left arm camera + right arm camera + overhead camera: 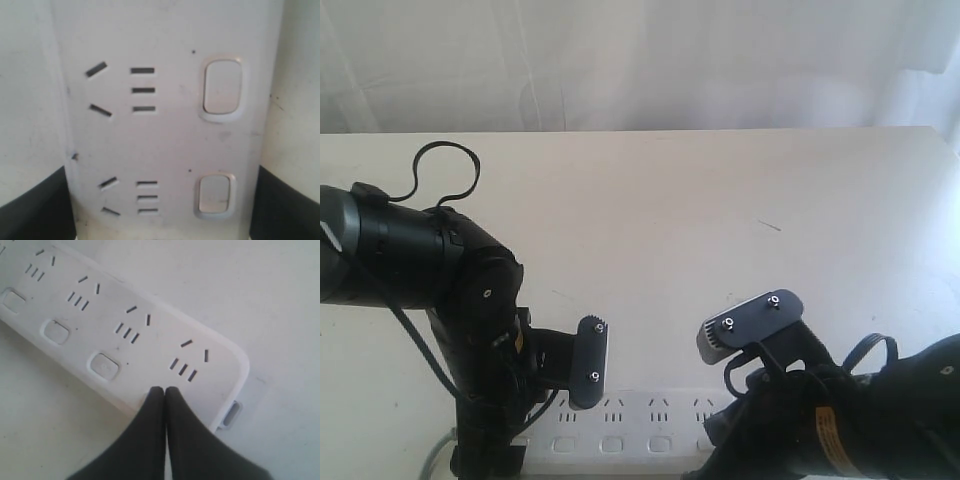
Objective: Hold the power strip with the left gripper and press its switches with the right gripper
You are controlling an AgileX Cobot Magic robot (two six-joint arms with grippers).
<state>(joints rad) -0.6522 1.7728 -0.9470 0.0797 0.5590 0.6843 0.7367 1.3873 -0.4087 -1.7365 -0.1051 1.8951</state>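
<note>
The white power strip lies along the near table edge, with its switches in a row below the sockets. In the left wrist view the power strip fills the gap of my left gripper. Both black fingers press against its long sides, so the gripper is shut on it. Two switches show there. My right gripper is shut. Its joined tips sit over the strip's button edge beside the end socket group, past three visible switches. Whether they touch the strip is unclear.
A grey cord leaves the strip's left end under the left arm. A small slot tab sticks out of the strip's rounded end. The right arm fills the lower right corner. White curtain hangs behind the pale table.
</note>
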